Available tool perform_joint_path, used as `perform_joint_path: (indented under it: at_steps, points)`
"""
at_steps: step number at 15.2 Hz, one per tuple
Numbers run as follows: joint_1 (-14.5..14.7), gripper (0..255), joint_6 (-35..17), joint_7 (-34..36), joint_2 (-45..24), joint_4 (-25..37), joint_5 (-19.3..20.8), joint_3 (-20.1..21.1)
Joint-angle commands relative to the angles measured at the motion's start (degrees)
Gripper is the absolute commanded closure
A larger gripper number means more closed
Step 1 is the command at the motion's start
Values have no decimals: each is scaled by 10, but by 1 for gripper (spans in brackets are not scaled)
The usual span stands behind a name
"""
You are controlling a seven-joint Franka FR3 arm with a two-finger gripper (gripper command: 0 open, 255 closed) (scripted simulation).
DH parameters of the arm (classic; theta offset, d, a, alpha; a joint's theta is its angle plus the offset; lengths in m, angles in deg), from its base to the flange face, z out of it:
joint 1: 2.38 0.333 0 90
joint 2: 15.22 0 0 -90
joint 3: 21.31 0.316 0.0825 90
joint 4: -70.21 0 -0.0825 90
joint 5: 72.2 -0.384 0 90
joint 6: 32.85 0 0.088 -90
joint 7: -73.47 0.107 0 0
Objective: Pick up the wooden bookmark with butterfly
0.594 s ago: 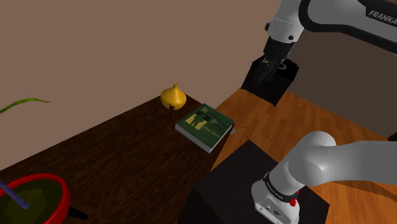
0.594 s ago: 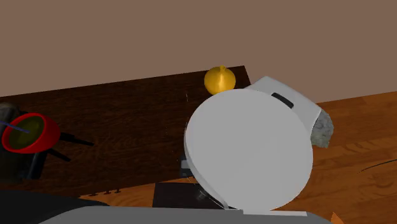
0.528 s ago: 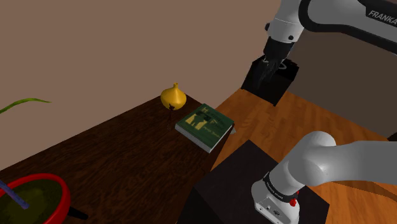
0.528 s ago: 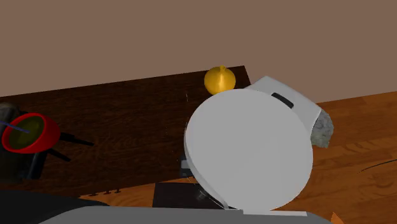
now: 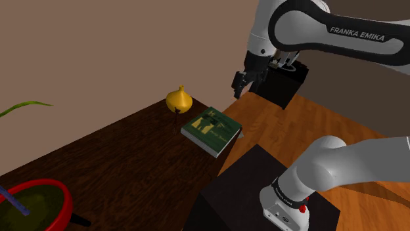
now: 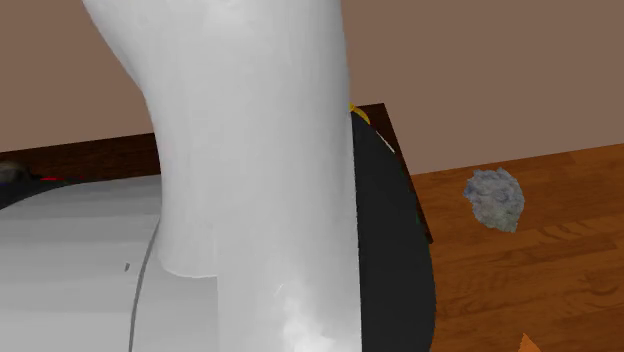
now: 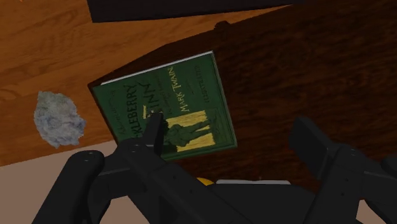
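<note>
The hand [image 5: 240,83] hangs over the far end of the dark desk [image 5: 118,151]. Its two fingers are wide apart and hold nothing. A green book [image 7: 167,105] lies under it, partly hidden by one finger [image 7: 151,130]. I cannot tell where the bookmark is. The big white arm [image 6: 250,150] blocks most of the second exterior view. A grey lump [image 6: 495,198] lies on the wooden floor [image 6: 520,270].

Dark-jointed white arm [image 5: 358,164]; all-black tool [image 5: 240,84]; "FRANKA EMIKA" lettering [image 5: 358,34].
</note>
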Motion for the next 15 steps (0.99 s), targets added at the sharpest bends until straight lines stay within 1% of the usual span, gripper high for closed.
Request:
perform_joint_path:
  at_steps: [1,5,8,11,15]
  points:
    - [-6,0,-35,47,-33,-2,-5,25]
    - [-23,0,-92,134,-110,15,-2,68]
    - [-38,0,-129,202,-174,37,12,98]
    - [-51,0,-159,272,-245,67,37,123]
    - [-61,0,-187,370,-344,121,84,145]
